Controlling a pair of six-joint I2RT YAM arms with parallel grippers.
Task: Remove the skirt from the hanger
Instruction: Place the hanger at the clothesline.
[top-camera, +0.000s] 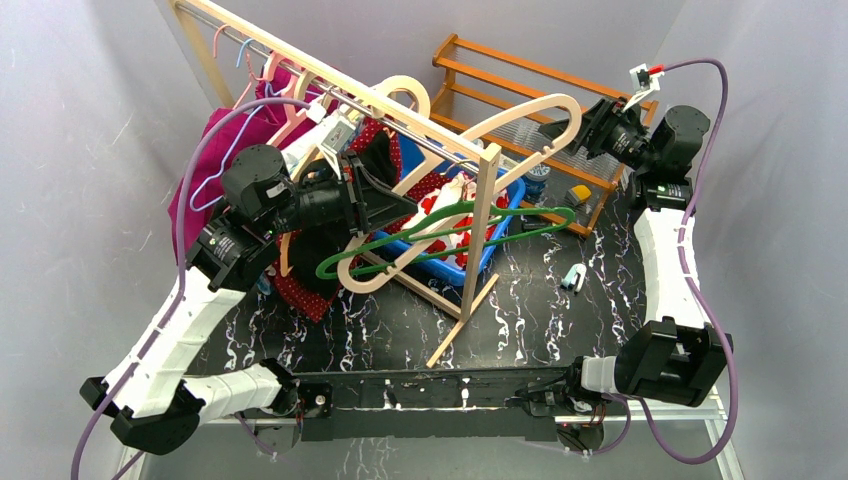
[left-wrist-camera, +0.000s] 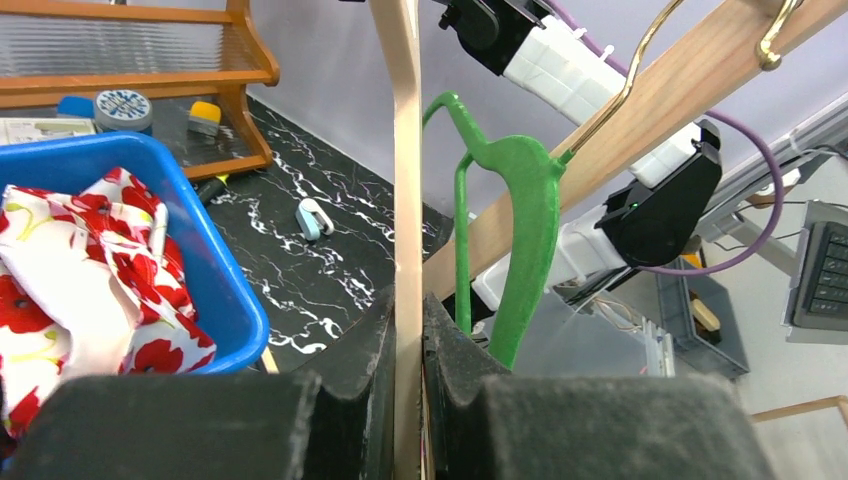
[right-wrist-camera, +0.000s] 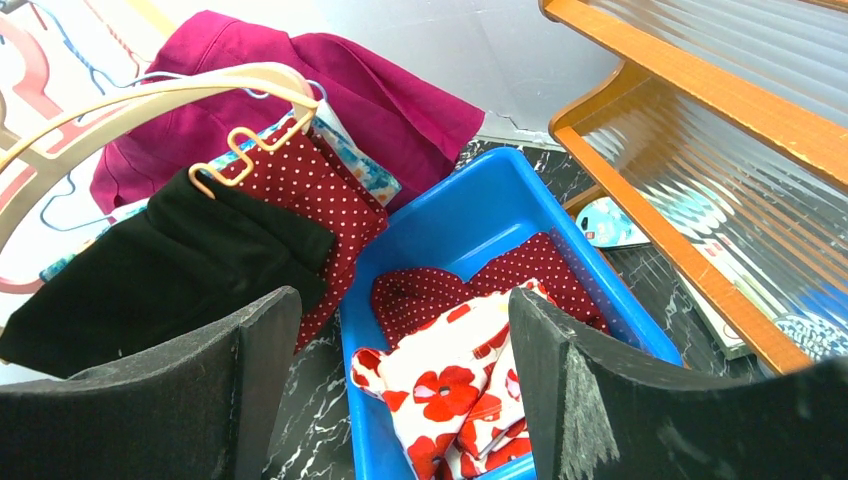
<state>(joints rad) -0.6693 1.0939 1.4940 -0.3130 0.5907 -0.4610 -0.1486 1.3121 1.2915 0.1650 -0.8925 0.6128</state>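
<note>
My left gripper (top-camera: 405, 205) (left-wrist-camera: 408, 300) is shut on the thin bar of a bare beige wooden hanger (top-camera: 520, 115) (left-wrist-camera: 405, 150), held above the table in front of the rack. A green hanger (top-camera: 440, 235) (left-wrist-camera: 525, 230) hangs right beside it. The white skirt with red poppies (right-wrist-camera: 470, 370) (left-wrist-camera: 70, 280) lies crumpled in the blue bin (right-wrist-camera: 470, 210) (top-camera: 500, 235), on a red dotted cloth (right-wrist-camera: 430, 290). My right gripper (top-camera: 560, 130) (right-wrist-camera: 400, 300) is open and empty, high above the bin near the hanger's far end.
A wooden clothes rack (top-camera: 340, 85) crosses the table with a post (top-camera: 482, 220) beside the bin. Black (right-wrist-camera: 150, 270), red dotted (right-wrist-camera: 310, 190) and magenta (right-wrist-camera: 300, 70) garments hang at its left. A wooden shelf (top-camera: 540, 75) stands at the back right. A small blue clip (top-camera: 573, 278) lies on the table.
</note>
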